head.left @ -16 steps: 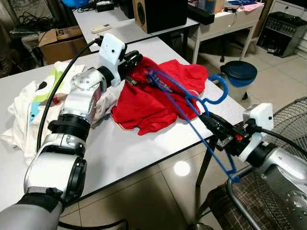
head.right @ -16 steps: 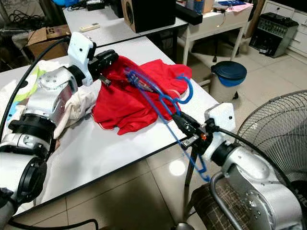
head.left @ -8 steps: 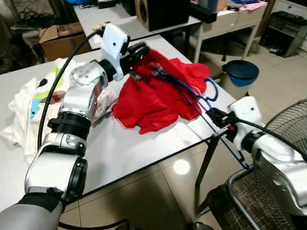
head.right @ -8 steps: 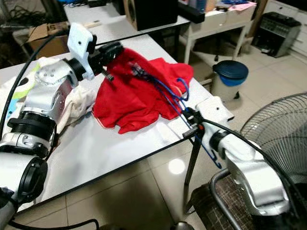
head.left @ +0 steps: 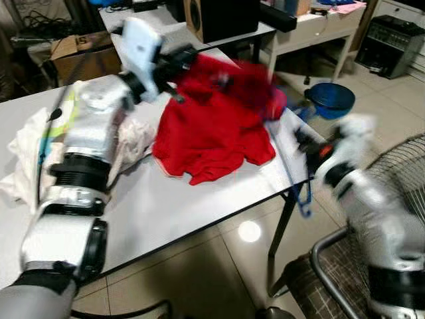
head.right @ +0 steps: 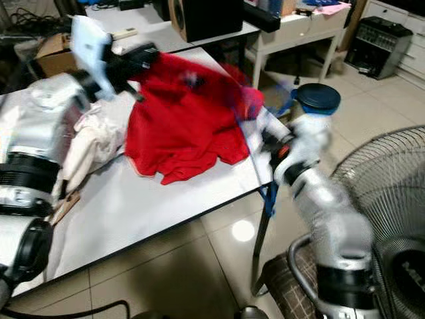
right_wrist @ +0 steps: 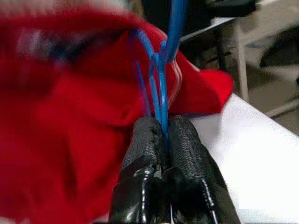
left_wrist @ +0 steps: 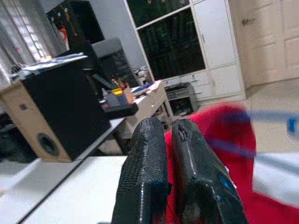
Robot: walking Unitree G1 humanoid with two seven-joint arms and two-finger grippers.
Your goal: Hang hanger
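**Hanger being worked into the red garment**

A red garment (head.left: pixel 212 123) is seen spread on the white table (head.left: pixel 172 206), its upper edge lifted clear of the surface. That edge is pinched by the left end effector (left_wrist: pixel 180 182), whose two black fingers are pressed together with red cloth caught between them. The blue hanger (right_wrist: pixel 161 70) is held by the right end effector (right_wrist: pixel 166 140) near the table's right edge: its fingers are clamped on the thin blue wire, and in the right wrist view the wire is seen running forward from the pads into the folds of the red cloth. In the head views, which are blurred by motion, one blue end of the hanger hangs below the table's edge beside the right arm. A heap of pale clothes (head.left: pixel 40 143) lies at the left of the table, just beside the red garment.

The step in hand is judged to be the dressing of the hanger, with the garment held open by one arm and the hanger fed in by the other; hanging itself has not yet been reached. For the next move, the hanger would have to be guided further into the opening while the cloth is kept taut and raised, so that the wire does not snag in a fold. No rail or hook for the hanging can be made out.
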